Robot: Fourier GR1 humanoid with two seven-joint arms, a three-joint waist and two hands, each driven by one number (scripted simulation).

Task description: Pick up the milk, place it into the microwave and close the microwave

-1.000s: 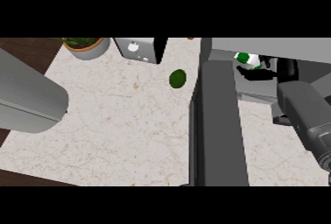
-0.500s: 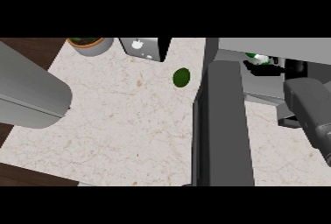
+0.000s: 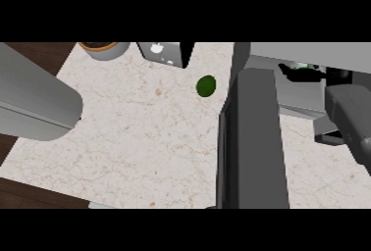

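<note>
So the milk (image 3: 298, 64) is sitting up in the open mouth of the microwave (image 3: 319, 51), top right of the counter (image 3: 145, 147). Only a scrap of green and white is showing. The right hand (image 3: 304, 74) is reaching in there, dark against the dark inside, right up against the carton and covering most of it. Honestly can't tell whether it's gripping the milk or just sitting beside it. Its grey forearm (image 3: 354, 122) is coming in along the right edge.

The microwave door (image 3: 253, 142) is hanging wide open, running like a long dark slab down the middle of the view, between the marble top and that arm.

Over on the left, the other forearm (image 3: 33, 105) is hovering big and grey over the counter's edge, and only the forearm is showing.

Other stuff lying around: a small dark green oval thing (image 3: 206, 86) just left of the door's top end, a grey appliance (image 3: 163, 53) at the back edge, and a round pot (image 3: 103, 49) near the back left corner.
</note>
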